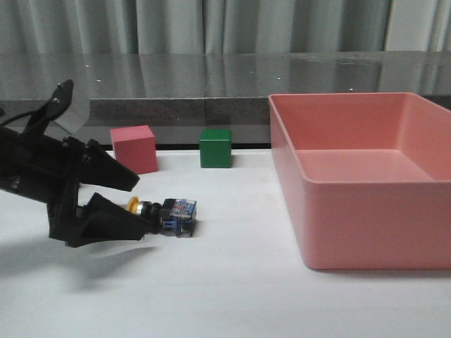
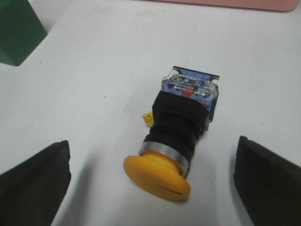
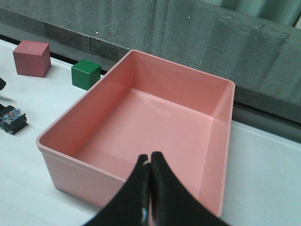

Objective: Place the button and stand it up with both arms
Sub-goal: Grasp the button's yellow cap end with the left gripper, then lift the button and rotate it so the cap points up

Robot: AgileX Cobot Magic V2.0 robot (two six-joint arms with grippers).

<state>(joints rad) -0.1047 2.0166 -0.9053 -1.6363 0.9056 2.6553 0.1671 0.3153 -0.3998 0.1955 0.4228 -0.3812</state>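
The button (image 1: 166,212) lies on its side on the white table, yellow cap toward my left arm, blue-grey base toward the pink bin. In the left wrist view the button (image 2: 181,132) lies between the two fingers, touching neither. My left gripper (image 1: 141,204) is open around its cap end, with its fingertips (image 2: 40,179) wide apart. My right gripper (image 3: 150,160) is shut and empty, held above the near wall of the pink bin; it is out of the front view. The button's base (image 3: 11,120) shows at the edge of the right wrist view.
A large pink bin (image 1: 366,179) stands at the right and shows in the right wrist view (image 3: 141,127). A pink cube (image 1: 134,148) and a green cube (image 1: 215,148) stand at the table's back edge, behind the button. A dark ledge runs behind them.
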